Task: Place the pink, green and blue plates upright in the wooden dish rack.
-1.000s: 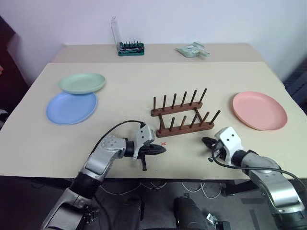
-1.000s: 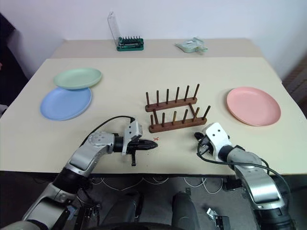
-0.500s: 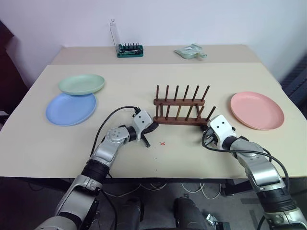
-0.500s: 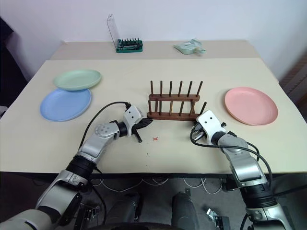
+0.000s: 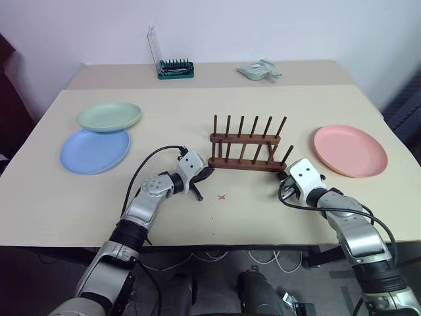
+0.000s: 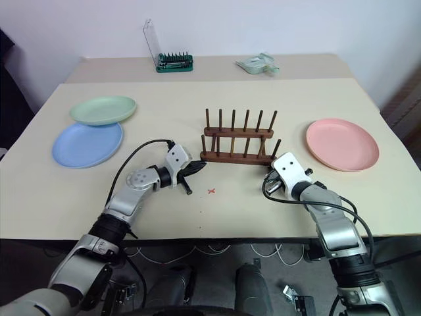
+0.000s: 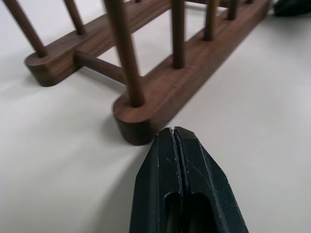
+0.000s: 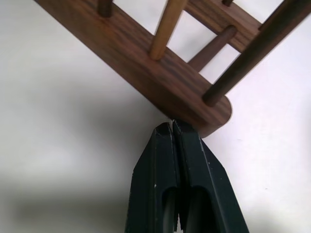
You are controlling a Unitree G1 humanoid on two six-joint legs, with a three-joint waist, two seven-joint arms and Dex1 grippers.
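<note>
The wooden dish rack [image 5: 247, 162] stands empty mid-table, its rails running left to right. My left gripper [image 5: 209, 172] is shut, its tip against the left end of the near rail [image 7: 141, 121]. At that rail's right end [image 8: 209, 114] my right gripper [image 5: 283, 178] is also shut, its tip touching the wood. The green plate [image 5: 109, 116] lies at the far left, its edge over the blue plate [image 5: 95, 150] in front of it. On the right, the pink plate [image 5: 350, 150] lies flat, beyond my right gripper.
A red cross mark [image 5: 222, 197] is on the table just in front of the rack. On a second table behind stand a green tool holder with a clear lid [image 5: 174, 68] and a pale green object [image 5: 259, 70].
Both shut grippers have moved forward with the rack ahead of them. The rack has slid away from the red cross and turned from slanted to square. The last half second shows little motion.
</note>
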